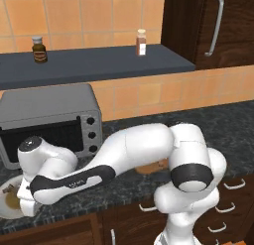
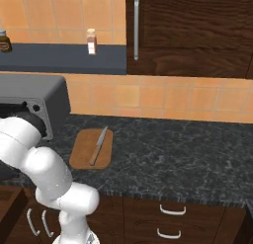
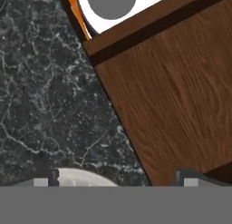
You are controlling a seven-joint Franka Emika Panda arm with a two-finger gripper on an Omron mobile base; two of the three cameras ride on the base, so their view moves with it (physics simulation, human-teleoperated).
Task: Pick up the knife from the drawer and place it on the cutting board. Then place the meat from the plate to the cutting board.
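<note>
The knife (image 2: 98,145) lies lengthwise on the cutting board (image 2: 84,156), blade pointing toward the wall. A corner of the cutting board (image 1: 150,167) peeks out behind my arm. My arm reaches low to the left, with the hand over the white plate (image 1: 6,215) at the counter's front edge. A small brownish lump, the meat (image 1: 8,189), sits on that plate. My gripper (image 3: 115,181) is open and holds nothing; the plate's rim (image 3: 86,177) shows between its tips. The brown wooden drawer (image 3: 172,96) stands open beside the counter (image 3: 45,91), and the drawer (image 2: 10,208) also shows at lower left.
A grey toaster oven (image 1: 49,120) stands just behind the plate, close to my forearm. Two bottles (image 1: 39,49) (image 1: 141,42) stand on the dark shelf above. Tall dark cabinet doors (image 2: 192,30) rise at the right. Dark countertop (image 2: 178,159) spreads right of the board.
</note>
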